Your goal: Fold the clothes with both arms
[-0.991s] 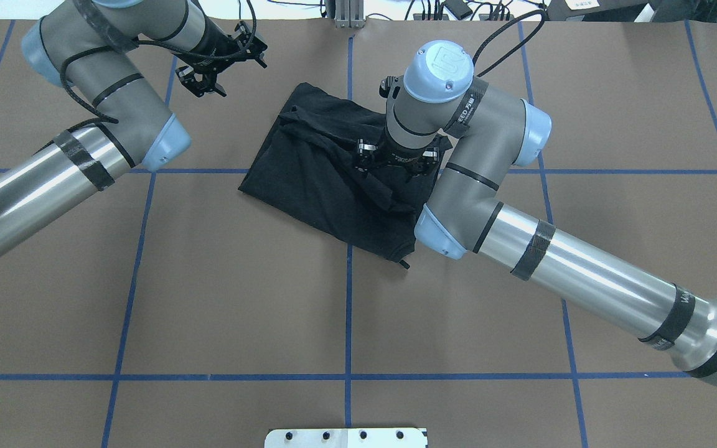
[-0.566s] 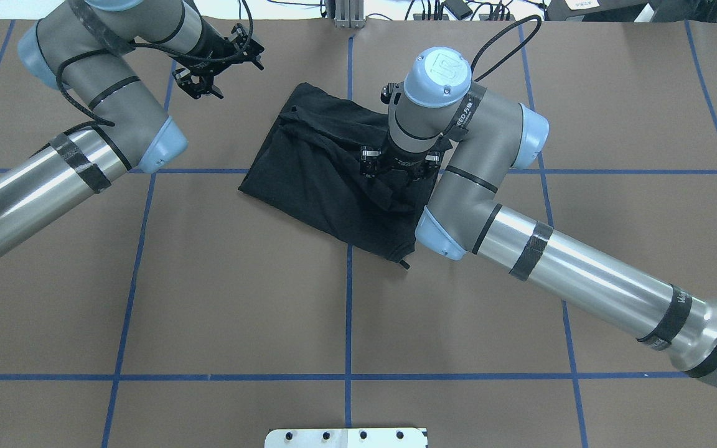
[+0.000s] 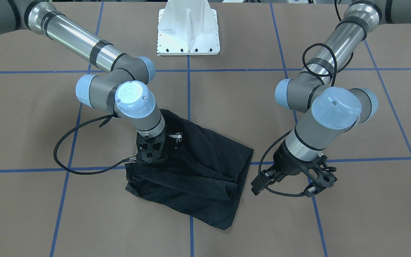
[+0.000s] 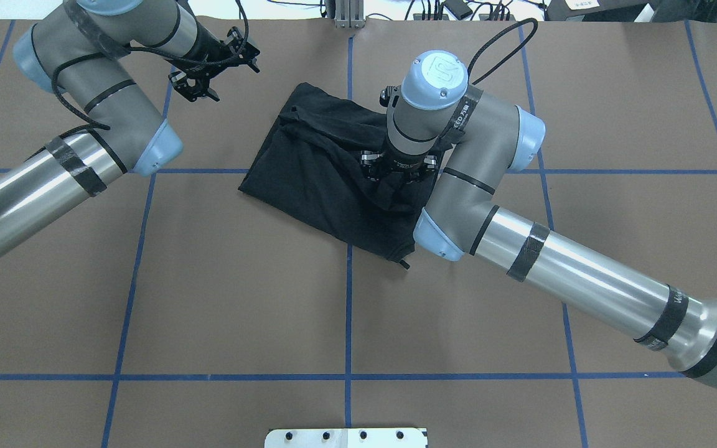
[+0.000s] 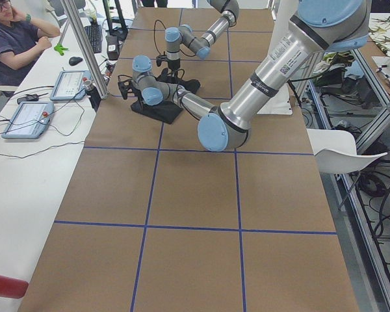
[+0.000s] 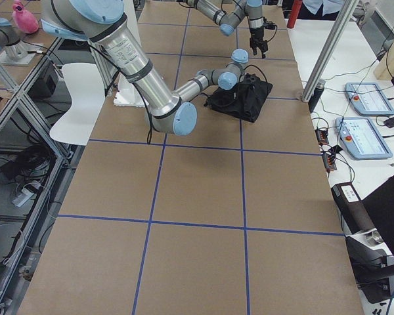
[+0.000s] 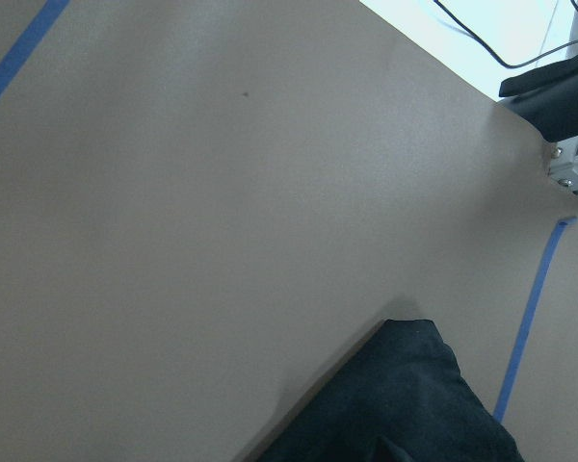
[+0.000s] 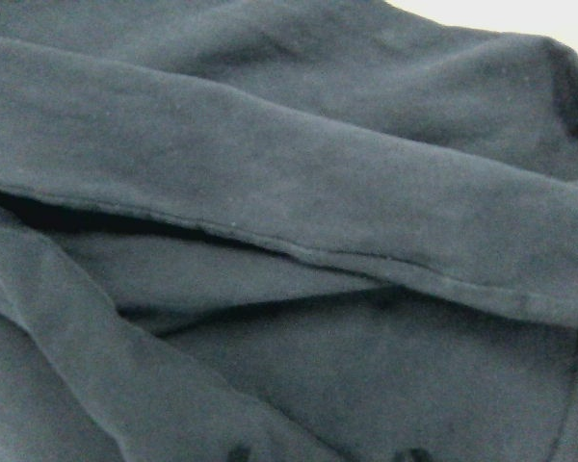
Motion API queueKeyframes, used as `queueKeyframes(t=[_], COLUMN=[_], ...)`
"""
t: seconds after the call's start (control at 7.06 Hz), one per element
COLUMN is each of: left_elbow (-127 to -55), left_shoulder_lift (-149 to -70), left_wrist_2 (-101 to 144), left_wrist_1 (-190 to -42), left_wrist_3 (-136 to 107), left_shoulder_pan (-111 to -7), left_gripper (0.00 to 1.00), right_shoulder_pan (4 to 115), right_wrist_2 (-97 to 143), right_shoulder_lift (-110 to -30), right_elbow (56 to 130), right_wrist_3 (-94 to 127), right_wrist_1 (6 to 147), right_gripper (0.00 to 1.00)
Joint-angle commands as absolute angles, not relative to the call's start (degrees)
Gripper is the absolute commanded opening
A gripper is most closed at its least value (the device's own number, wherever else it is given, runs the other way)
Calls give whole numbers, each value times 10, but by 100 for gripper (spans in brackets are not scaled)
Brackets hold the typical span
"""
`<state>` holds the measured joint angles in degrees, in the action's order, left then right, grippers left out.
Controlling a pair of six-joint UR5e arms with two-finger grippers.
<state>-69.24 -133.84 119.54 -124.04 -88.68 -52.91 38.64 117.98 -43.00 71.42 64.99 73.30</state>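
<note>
Black T-shirt (image 4: 315, 180) rumpled, part-folded, flat on table (image 4: 240, 298). Right tool (image 4: 398, 180) sunk into T-shirt's creases; tips buried, half open, closing. Left tool (image 4: 195, 87) gaping, empty, beside T-shirt. Advice: pinch one hem layer only, lift slowly.

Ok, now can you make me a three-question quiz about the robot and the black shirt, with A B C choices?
1. Where is the right gripper? A. Over the T-shirt. B. Over bare table. C. Inside a box.
2. What colour are the tape lines on the table? A. Red. B. Blue. C. Yellow.
3. What does the left gripper hold? A. A sleeve. B. A cup. C. Nothing.
Answers: 1 A, the right gripper points down at the crumpled black T-shirt. 2 B, blue tape lines cross the brown table. 3 C, the left gripper hangs open beside the T-shirt, apart from it.
</note>
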Motion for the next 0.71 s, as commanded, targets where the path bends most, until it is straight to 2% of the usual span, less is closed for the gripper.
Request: queueKeyframes(t=[0.0,0.28,0.57], left_elbow=[-693,-693,-693], left_shoulder_lift=[-1337,-1337,-1337], left_wrist_2=[1194,1194,1194], left_wrist_1=[-1240,-1240,-1240], left_wrist_3=[-888,-888,-889], left_shoulder_pan=[-529,-529,-529], left_gripper=[100,100,100], right_shoulder_pan=[382,373,374], right_wrist_2=[1179,1178,1179], right_shoulder_lift=[-428,-428,-425], right_elbow=[714,715,715], right_wrist_3=[651,652,656], right_wrist_1=[733,732,732], right_gripper=[18,14,0])
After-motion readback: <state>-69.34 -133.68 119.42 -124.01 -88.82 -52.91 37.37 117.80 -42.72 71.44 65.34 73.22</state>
